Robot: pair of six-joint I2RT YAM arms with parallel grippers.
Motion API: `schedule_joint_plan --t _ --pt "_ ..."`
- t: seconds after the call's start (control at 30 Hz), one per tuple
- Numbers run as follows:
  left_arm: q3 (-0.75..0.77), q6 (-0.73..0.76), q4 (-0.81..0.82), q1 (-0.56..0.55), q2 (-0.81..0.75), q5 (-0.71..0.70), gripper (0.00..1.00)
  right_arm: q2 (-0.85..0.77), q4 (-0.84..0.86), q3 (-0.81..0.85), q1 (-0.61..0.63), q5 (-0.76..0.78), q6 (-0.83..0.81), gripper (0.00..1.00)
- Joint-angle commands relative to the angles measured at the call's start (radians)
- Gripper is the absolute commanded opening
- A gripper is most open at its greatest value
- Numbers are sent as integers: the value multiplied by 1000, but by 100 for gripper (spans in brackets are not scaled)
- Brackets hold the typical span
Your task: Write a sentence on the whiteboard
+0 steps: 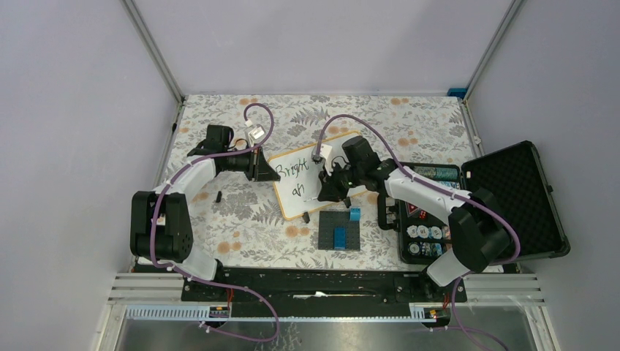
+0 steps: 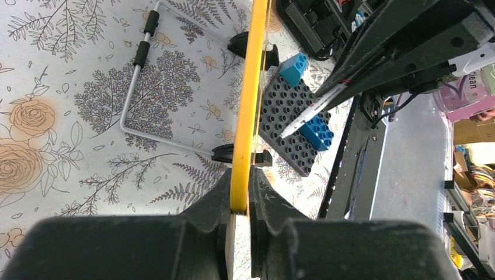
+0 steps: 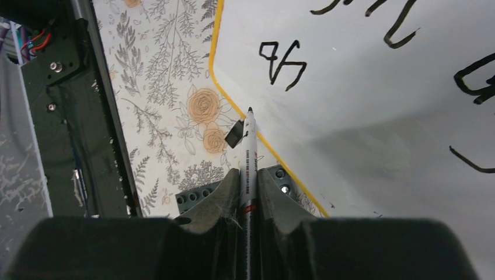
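Gripping the left edge of the one whiteboard (image 1: 311,183), askew at mid-table, the left gripper (image 2: 239,201) presses its jaws onto the yellow frame, while the right gripper (image 3: 249,181) pinches the single marker (image 3: 248,146), tip just inside the board's near rim. The sentence (image 1: 296,178) reads "Bright" with "ah" beneath; one grey brick plate (image 1: 329,238) with two blue bricks (image 1: 354,213) sits just beside that rim, one black case (image 1: 512,197) lies right, and bare patterned table (image 1: 219,219) spreads left.

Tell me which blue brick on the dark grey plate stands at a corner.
The light blue brick, at the far right corner of the plate; the darker blue brick sits nearer the middle.
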Motion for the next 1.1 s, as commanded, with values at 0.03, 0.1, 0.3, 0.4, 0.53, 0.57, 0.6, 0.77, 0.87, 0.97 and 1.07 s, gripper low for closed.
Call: schedule_joint_plan --t 0.03,0.1,0.3,0.4,0.53,0.57,0.6,0.77,0.87,0.97,1.07 --pt "28 75 16 -9 20 -94 0 -75 -36 41 1 -54 -8 0" --pt "28 77 14 -9 18 -93 0 -74 -33 42 -19 -45 -4 0" --pt "30 80 11 -9 17 -93 0 -69 -1 43 -43 -7 -7 0" --pt "32 79 11 -9 19 -94 0 -58 0 50 -42 -10 -6 0" --pt "32 78 11 -9 18 -94 0 -51 7 41 -35 -11 -8 0" --pt "32 78 11 -9 18 -95 0 -51 14 36 -34 -7 -8 0" --pt "32 78 11 -9 16 -95 0 -49 21 31 -32 -4 -6 0" --pt "28 78 11 -9 16 -95 0 -49 54 27 -31 24 8 0" --pt "28 78 11 -9 16 -95 0 -45 76 35 -32 48 20 0" --pt "30 81 8 -9 14 -95 0 -39 88 45 -34 82 29 0" --pt "30 87 2 -9 13 -96 0 -36 89 47 -34 92 28 0"
